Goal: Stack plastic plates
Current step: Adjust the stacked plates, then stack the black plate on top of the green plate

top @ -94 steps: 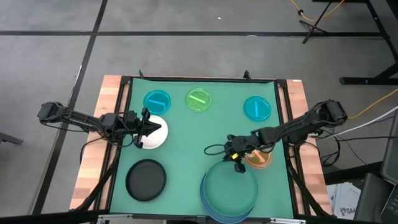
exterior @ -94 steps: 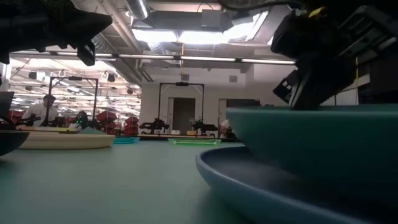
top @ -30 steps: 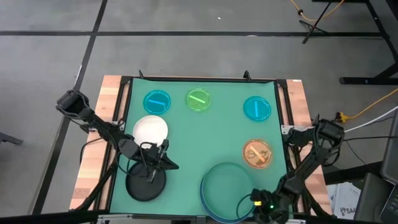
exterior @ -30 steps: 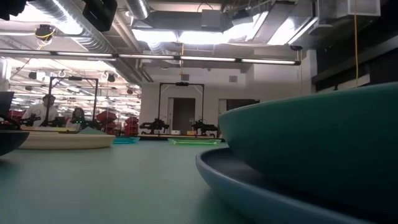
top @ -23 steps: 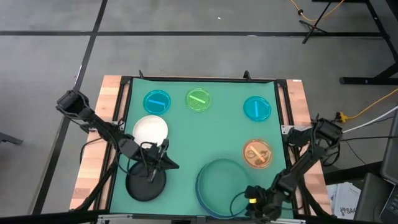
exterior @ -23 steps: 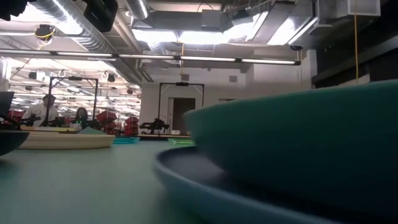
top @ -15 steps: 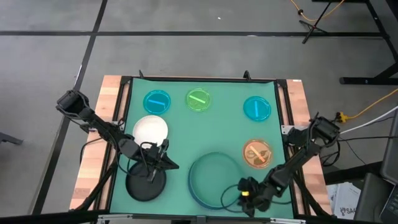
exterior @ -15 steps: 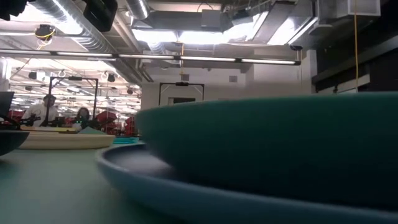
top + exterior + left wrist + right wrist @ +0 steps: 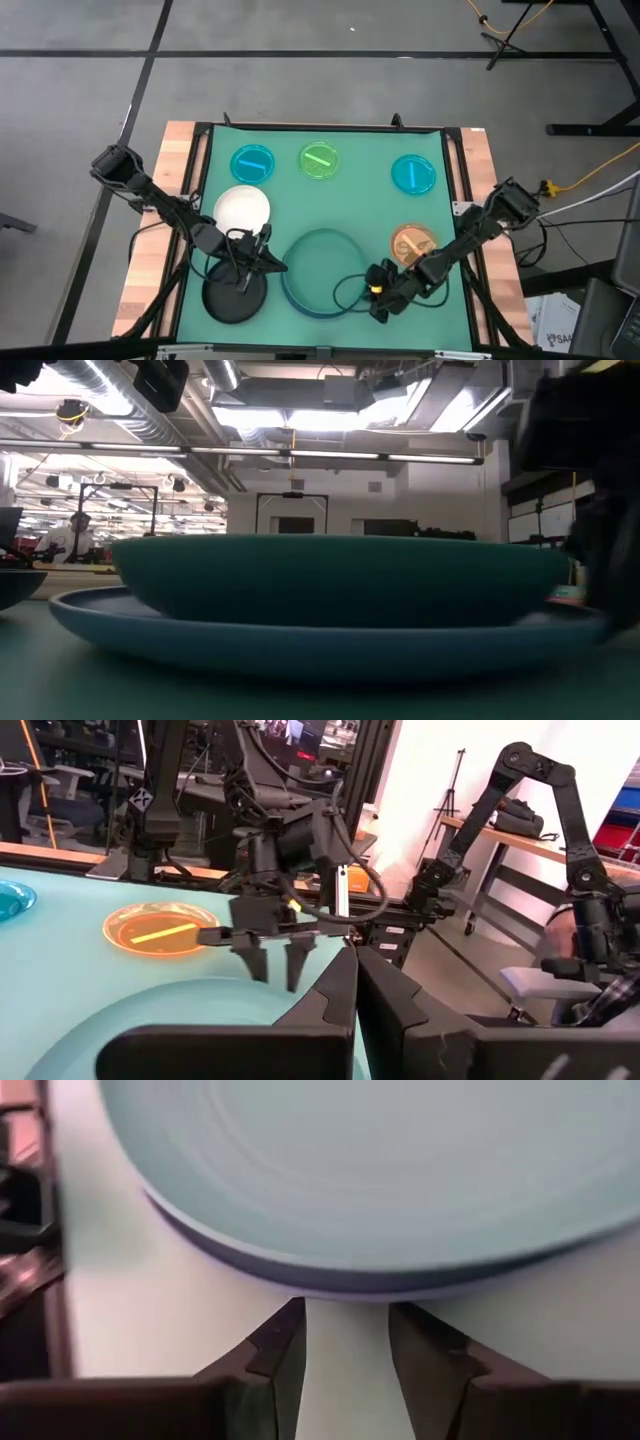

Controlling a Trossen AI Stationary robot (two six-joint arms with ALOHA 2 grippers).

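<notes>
Teal-green plate [image 9: 318, 268] on light-blue plate [image 9: 300, 645], now farther left, mid-table.

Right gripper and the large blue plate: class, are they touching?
Touching. In the right wrist view the right gripper has its open fingers pressed against the blue plate's rim.

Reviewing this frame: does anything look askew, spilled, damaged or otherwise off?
Nothing stands out. The teal-green plate sits level inside the light-blue plate, no tilt in the low view. The other plates lie flat and apart. The open right hand is at the stack's rim; the shut left hand is over the black plate.
</notes>
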